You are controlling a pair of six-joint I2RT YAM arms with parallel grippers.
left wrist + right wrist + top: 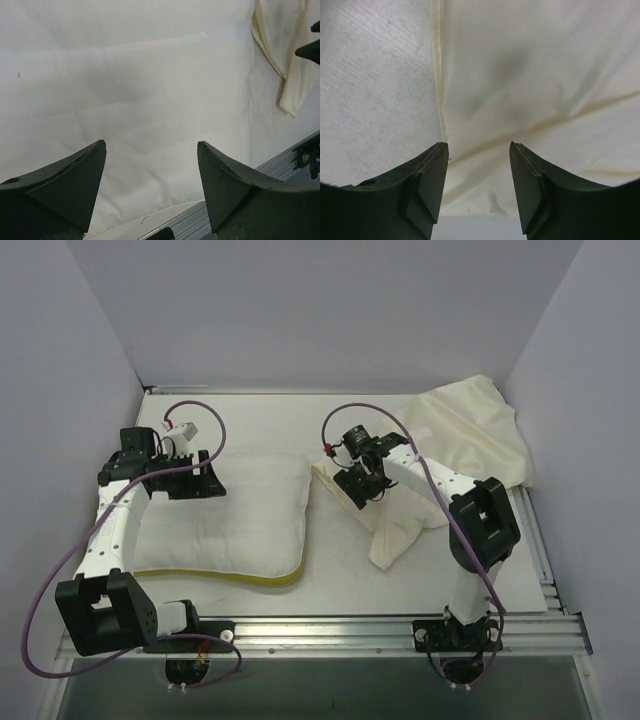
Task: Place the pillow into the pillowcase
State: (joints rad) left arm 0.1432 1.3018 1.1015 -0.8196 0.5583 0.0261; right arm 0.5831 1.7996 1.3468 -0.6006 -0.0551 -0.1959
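The pillow (220, 520) lies flat on the white counter (400, 580) at about 9 o'clock in the top view. It is a plump white rectangle, softly quilted in faint bands, with a narrow yellow strip along its 6 o'clock edge that curls up at the 4 o'clock corner. The pillowcase (470, 435) is thin, limp cream cloth. It is heaped and creased toward 2 o'clock against the wall, with one flat tongue reaching down toward 5 o'clock and a corner pointing at the pillow without touching it. The left gripper (195, 480) hovers over the pillow's 11 o'clock corner. In its wrist view the dark, wedge-shaped fingers (80, 175) are spread wide with mostly padded white fabric (125, 90) beyond them, gripping nothing. The right gripper (358, 485) hangs over the pillowcase's near corner. Its wrist view shows the jaws part-open above the smooth cream cloth (535, 75), just beside its folded edge, with grainy white counter (375, 75) at 9 o'clock and no fabric pinched between them.
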